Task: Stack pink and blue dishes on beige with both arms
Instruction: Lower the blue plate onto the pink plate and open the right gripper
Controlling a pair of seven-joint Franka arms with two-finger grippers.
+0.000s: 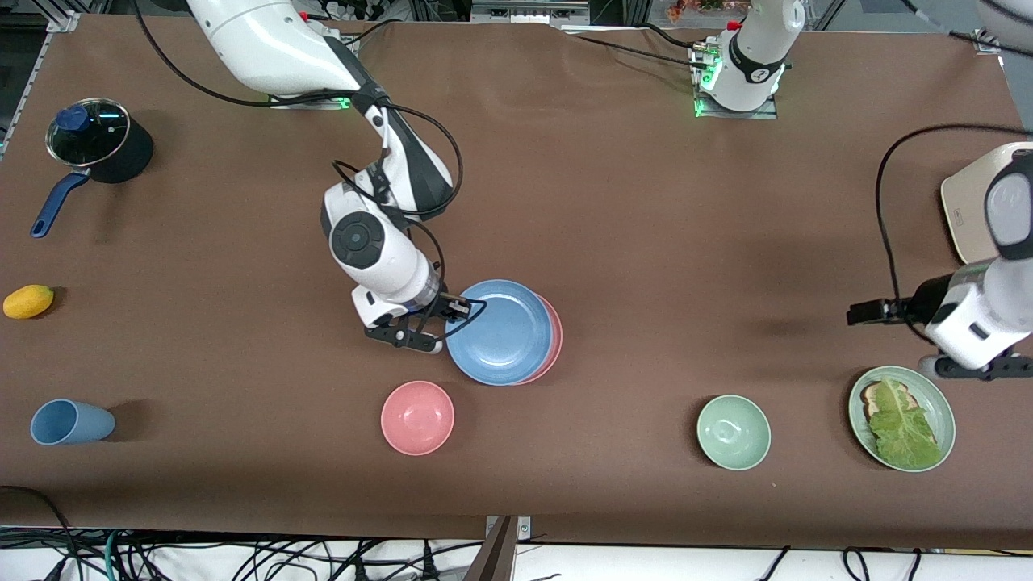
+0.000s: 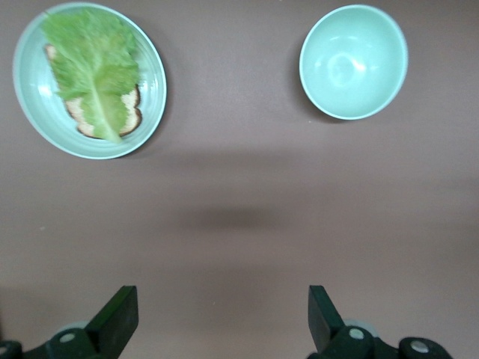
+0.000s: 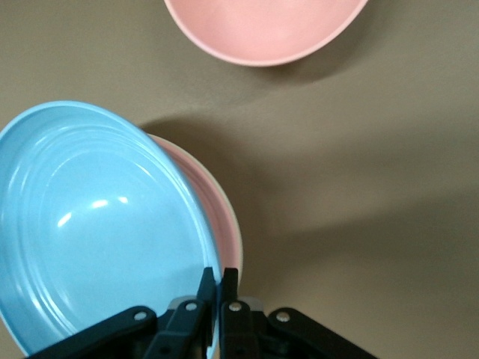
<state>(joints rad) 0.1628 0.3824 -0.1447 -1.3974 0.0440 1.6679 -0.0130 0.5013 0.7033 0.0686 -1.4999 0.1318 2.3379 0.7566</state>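
My right gripper (image 1: 456, 307) is shut on the rim of the light blue plate (image 1: 500, 332) and holds it tilted over the pink plate (image 1: 554, 339). In the right wrist view the fingers (image 3: 206, 288) pinch the blue plate (image 3: 90, 224) at its edge, with the pink plate (image 3: 218, 217) under it. A thin cream rim, the beige plate (image 3: 239, 250), peeks out beneath the pink one; it is hidden in the front view. My left gripper (image 1: 857, 312) (image 2: 222, 314) waits open and holds nothing, high over bare table at the left arm's end.
A pink bowl (image 1: 417, 417) sits just nearer the camera than the stack. A green bowl (image 1: 733, 432), a green plate with lettuce (image 1: 936, 403), a blue cup (image 1: 71, 422), a yellow fruit (image 1: 28, 301), a lidded pot (image 1: 97, 141) and a beige appliance (image 1: 968, 206) stand around.
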